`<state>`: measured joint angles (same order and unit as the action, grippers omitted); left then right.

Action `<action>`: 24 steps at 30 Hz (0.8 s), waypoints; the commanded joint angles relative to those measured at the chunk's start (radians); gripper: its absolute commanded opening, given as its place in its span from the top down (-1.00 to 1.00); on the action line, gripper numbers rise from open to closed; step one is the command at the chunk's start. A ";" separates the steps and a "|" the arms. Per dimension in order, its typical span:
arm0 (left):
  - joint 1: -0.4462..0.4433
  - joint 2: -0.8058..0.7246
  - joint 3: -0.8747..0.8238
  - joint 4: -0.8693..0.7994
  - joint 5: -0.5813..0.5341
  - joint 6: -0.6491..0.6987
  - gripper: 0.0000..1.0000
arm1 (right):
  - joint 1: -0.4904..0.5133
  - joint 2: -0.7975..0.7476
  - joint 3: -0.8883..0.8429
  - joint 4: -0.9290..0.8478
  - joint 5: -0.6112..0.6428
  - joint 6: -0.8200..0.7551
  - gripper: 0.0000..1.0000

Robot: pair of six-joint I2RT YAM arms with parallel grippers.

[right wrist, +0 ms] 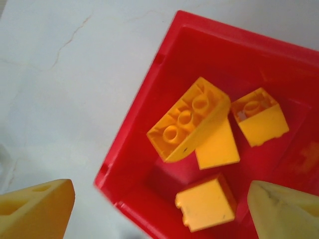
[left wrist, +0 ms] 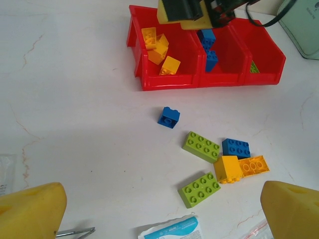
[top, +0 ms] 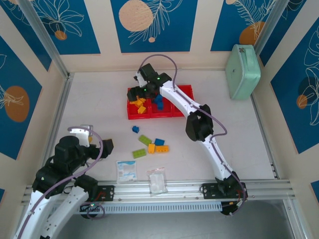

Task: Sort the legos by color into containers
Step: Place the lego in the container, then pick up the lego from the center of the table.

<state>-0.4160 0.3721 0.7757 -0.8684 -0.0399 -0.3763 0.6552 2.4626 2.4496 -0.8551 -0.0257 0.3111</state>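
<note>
Tray point(right wrist: 133, 152) holds yellow legos point(right wrist: 189, 122) in its left compartment, blue legos point(left wrist: 210, 59) in the middle one. Right hand point(right wrist: 160, 211) hovers over the yellows, fingers point(right wrist: 35, 209) spread and empty, probably placed for release. Left hand point(left wrist: 160, 211), also spread, faces six loose legos point(left wrist: 202, 147) on the bench point(left wrist: 75, 99).
</note>
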 commanded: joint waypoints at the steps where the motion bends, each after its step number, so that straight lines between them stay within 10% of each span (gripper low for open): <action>1: 0.008 0.004 -0.006 0.019 -0.019 0.000 -0.99 | 0.051 -0.156 -0.059 -0.049 0.013 -0.026 -0.83; 12: 0.008 0.007 -0.009 0.031 0.025 0.010 -0.99 | 0.220 -0.306 -0.429 -0.006 0.131 -0.018 -0.84; 24: 0.008 -0.046 -0.010 0.037 0.039 0.014 -0.99 | 0.272 -0.150 -0.369 -0.113 0.255 -0.107 -0.74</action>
<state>-0.4160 0.3473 0.7704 -0.8520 -0.0212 -0.3756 0.9230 2.2883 2.0323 -0.9119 0.1856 0.2352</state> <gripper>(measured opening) 0.994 0.872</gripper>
